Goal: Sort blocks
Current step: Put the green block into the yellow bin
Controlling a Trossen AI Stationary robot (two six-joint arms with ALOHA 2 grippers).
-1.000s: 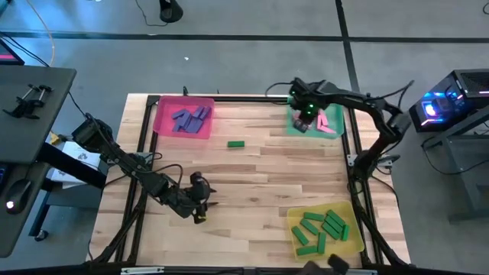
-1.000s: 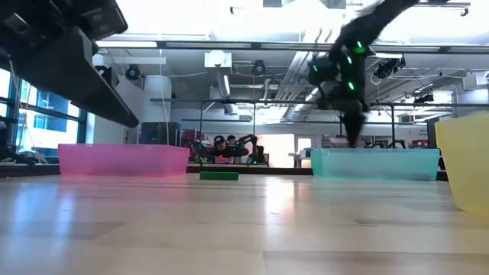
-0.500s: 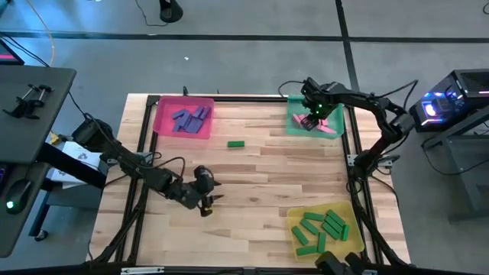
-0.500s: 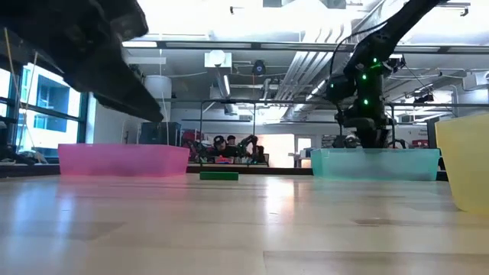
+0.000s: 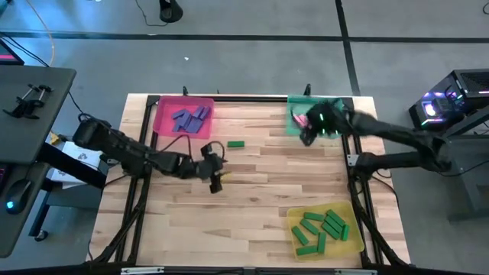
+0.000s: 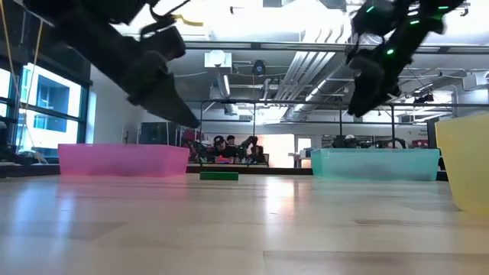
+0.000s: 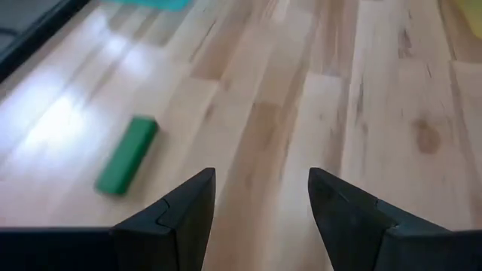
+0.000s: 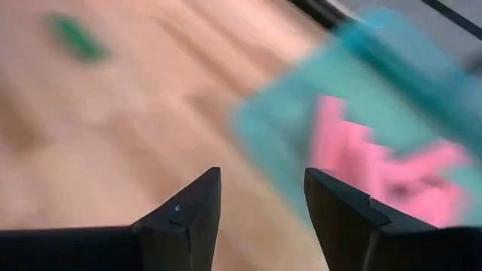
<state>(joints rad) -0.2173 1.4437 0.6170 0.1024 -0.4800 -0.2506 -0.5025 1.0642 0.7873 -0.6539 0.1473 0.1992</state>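
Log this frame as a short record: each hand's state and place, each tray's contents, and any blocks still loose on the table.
left hand: open, empty, over mid table near the loose block
right hand: open, empty, at the teal tray's near-left edge
pink tray: blue-purple blocks
teal tray: pink blocks
yellow tray: green blocks
loose: one green block on the table, between the pink and teal trays

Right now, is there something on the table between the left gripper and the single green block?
Nothing visible stands between them. The left gripper, fingers open and empty, hangs over bare wood, and the green block lies alone on the table a little farther toward the back edge, with only clear boards in the gap.
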